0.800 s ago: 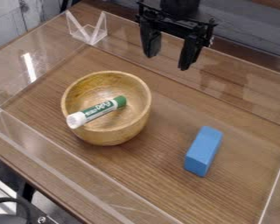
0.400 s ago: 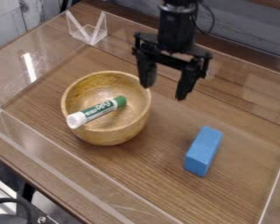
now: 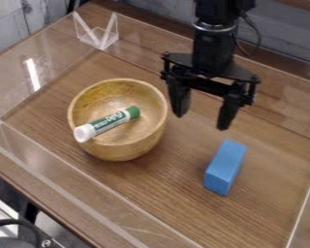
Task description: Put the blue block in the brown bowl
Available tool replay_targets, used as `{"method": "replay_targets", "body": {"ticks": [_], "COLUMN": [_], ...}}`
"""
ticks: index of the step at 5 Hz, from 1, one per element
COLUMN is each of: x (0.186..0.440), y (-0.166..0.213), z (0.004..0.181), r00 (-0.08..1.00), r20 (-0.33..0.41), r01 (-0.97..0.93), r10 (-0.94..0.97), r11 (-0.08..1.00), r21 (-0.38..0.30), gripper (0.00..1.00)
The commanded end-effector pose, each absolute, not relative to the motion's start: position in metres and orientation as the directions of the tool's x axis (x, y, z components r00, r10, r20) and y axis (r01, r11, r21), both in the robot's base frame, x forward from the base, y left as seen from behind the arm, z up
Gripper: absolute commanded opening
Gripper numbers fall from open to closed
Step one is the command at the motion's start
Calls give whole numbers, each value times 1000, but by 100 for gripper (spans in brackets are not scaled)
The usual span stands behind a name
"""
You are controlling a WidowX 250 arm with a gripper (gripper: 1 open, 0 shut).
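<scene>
on the left of the wooden table [image 3: 86,189] we've got the round light-brown wooden bowl [image 3: 100,145], w/ a white-and-green tube [image 3: 108,125] in it, one end up on the rim. right of the bowl, our black two-fingered gripper [image 3: 204,108] hangs w/ fingers spread wide, nothing btwn them. the bright-blue rectangular block [image 3: 224,168] lies on the table, near the gripper's right-hand finger in view, apart from the bowl.

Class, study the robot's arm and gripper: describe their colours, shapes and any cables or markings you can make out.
The gripper is black, with two separate dark, blocky fingers below a wider body. Small pale spots, perhaps screws or highlights, dot the body. The arm above is also dark, and a thin black cable loops beside it. No lettering is readable.
</scene>
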State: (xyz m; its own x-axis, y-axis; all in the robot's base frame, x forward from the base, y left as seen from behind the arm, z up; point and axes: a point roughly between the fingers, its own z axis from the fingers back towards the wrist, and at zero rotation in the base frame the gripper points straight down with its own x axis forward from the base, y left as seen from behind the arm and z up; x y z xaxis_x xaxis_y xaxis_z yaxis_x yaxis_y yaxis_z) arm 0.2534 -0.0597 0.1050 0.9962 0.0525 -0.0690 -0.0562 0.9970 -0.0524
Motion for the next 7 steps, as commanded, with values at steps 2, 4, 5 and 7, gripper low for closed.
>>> {"method": "replay_targets", "body": {"ticks": [2,4,5,7], "x": [249,248,249,252], "y": [-84,-95,-97,-99], "z": [112,98,91,80], "r00": [998,997,997,997], "r20": [6,31,35,39], "r01": [-60,-65,-66,-66], "r10": [60,69,71,72], "r11": [993,990,990,990], "r21": [-103,-124,-126,-126], "gripper": [100,100,100,100]}}
